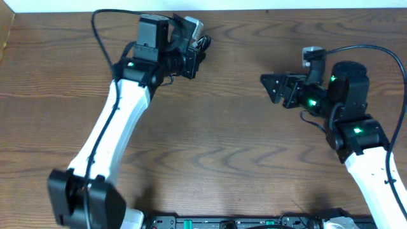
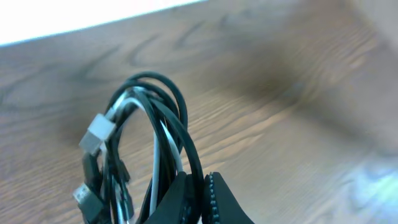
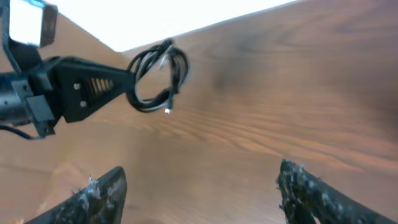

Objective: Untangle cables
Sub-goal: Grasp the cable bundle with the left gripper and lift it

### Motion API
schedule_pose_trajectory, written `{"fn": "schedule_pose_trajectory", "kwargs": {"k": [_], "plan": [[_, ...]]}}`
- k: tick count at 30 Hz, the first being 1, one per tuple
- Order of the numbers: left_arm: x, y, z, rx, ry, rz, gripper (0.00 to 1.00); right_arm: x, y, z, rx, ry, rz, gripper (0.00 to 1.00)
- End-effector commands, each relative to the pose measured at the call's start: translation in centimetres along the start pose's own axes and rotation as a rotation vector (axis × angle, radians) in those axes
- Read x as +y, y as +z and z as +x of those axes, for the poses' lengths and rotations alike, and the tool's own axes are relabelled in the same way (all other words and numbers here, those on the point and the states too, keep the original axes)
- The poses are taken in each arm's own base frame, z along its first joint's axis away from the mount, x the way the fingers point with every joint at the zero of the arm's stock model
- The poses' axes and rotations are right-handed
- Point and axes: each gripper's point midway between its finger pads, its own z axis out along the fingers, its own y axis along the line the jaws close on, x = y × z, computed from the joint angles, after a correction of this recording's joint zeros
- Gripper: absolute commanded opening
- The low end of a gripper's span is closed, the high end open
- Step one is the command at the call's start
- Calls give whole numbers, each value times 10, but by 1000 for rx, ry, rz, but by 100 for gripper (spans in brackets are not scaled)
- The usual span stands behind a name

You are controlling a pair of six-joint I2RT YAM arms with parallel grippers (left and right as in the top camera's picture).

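Left wrist view shows the left gripper [image 2: 198,186] with its fingers pinched tight on the cables [image 2: 149,143]. The black cord [image 2: 185,118] and the white cord [image 2: 154,168] are wound together in one small coil, with a pale plug [image 2: 96,134] sticking out at its side. The whole bundle hangs in the air above the table [image 1: 222,159]. Seen from overhead, it is held close to the far edge of the table, a little left of the middle. The right gripper [image 3: 199,180] has its fingers spread wide and holds nothing. It is well apart from the coil, toward the right edge, and faces it.

By my reading, the task is barely begun. The coil is picked up and held out, which is the only step that looks done. No loop is pulled free, no plug is drawn out, and the two cords are not separated at all. What seems left is nearly everything: the free gripper has to reach the bundle, take one cord or plug, and work it out of the other.
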Motion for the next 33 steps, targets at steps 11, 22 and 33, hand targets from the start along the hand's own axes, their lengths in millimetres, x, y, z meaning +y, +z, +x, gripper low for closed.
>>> {"fn": "schedule_pose_trajectory", "kwargs": {"k": [11, 22, 33], "plan": [[-67, -39, -27, -71, -158, 305, 8, 32, 35, 5, 2, 296, -64, 65], [-93, -38, -25, -50, -141, 395, 7, 43, 76, 20, 69, 345, -152, 61], [-97, -39, -33, -41, -305, 415, 7, -1, 106, 56, 158, 369, -7, 56]]}}
